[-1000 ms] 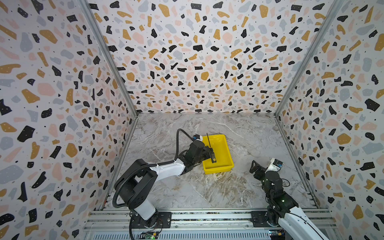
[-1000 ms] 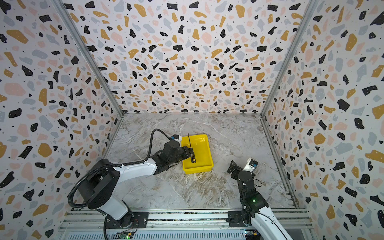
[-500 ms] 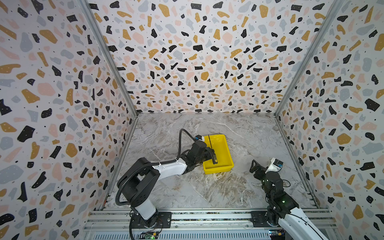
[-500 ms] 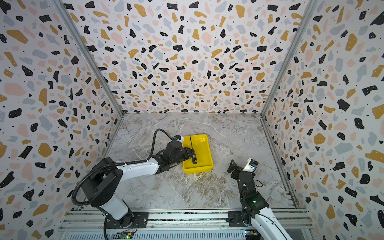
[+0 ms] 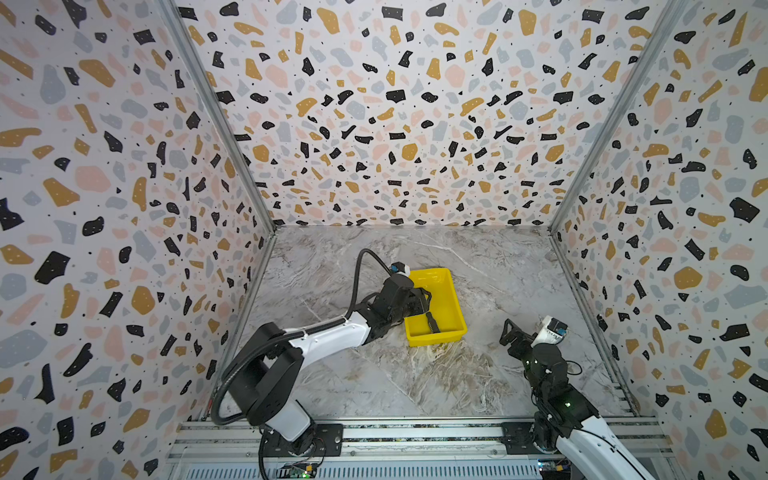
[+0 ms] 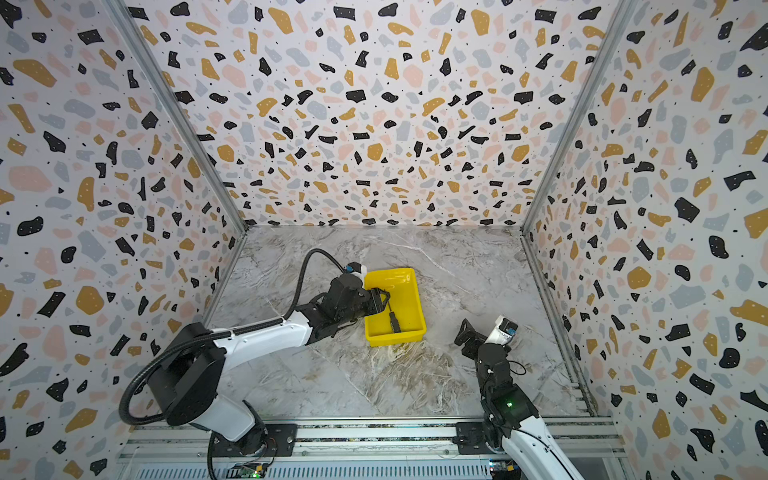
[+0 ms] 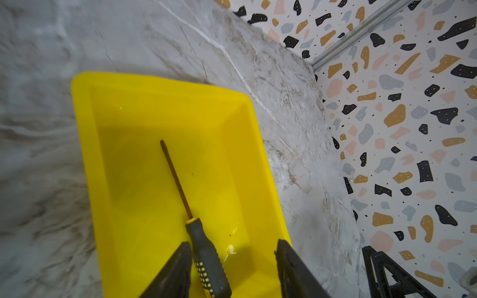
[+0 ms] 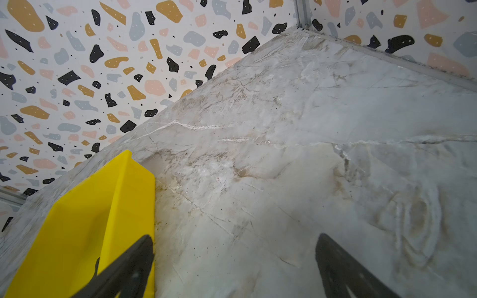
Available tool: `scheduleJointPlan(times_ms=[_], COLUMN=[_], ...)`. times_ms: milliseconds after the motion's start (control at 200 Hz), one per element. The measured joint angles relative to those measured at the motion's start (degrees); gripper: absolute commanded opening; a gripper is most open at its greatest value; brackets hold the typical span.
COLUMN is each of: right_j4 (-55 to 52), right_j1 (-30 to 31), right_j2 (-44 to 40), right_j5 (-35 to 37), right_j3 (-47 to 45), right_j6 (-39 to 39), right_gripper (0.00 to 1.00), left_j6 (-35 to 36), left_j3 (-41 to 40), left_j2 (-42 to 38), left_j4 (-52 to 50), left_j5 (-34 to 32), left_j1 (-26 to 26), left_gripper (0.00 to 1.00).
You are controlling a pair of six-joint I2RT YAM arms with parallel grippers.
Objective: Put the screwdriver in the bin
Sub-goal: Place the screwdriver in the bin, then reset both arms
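Nearest the camera, along the bottom edge of both top views, we see the metal rail (image 5: 415,434) that carries both arm bases. Above it in the frame lies the marble-patterned table (image 5: 415,374).

**Right gripper**
- At the lower right of both top views, the right gripper (image 5: 510,332) sits low over the table, to the right of the bin and apart from it.
- In the right wrist view its fingers (image 8: 335,263) stand wide apart, with only bare table between them. We read it as unclenched and grasping nothing.

**Bin and screwdriver**
- The yellow bin (image 5: 434,338) sits on the table just right of frame centre.
- The screwdriver (image 5: 432,323) lies inside it on the floor, handle toward the lower end of the bin.
- In the left wrist view the shaft (image 7: 178,185) runs toward the upper left of the frame, and the handle lies at bottom centre.

**Left gripper**
- The left gripper (image 5: 424,300) reaches over the bin's left rim from the left of the frame.
- In the left wrist view its jaws stand well apart.
- The handle lies between them, close against one finger (image 7: 178,265) and clear of the other, so the gripper (image 7: 232,245) clamps nothing.
- We cannot tell whether that finger touches the handle.

Farthest back, the speckled wall (image 5: 395,124) closes the scene
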Motion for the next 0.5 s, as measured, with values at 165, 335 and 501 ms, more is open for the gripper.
scheduleJointPlan(times_ms=[165, 335, 501], right_j4=[0.0, 0.1, 0.9], right_j1=[0.0, 0.1, 0.1], right_j2=[-1.0, -0.9, 0.8], right_j5=[0.0, -0.1, -0.7], right_j3=[-0.1, -0.3, -0.4], right_j6=[0.0, 0.0, -0.1], right_gripper=[0.99, 0.99, 0.99], left_j6=[12.7, 22.6, 23.6], left_j3=[-0.4, -16.8, -33.8], left_j2=[-14.2, -31.2, -43.3], left_j4=[-3.8, -0.2, 2.1], left_j5=[-14.6, -32.9, -40.1], left_j1=[0.0, 0.0, 0.1], left_gripper=[0.68, 0.74, 1.0])
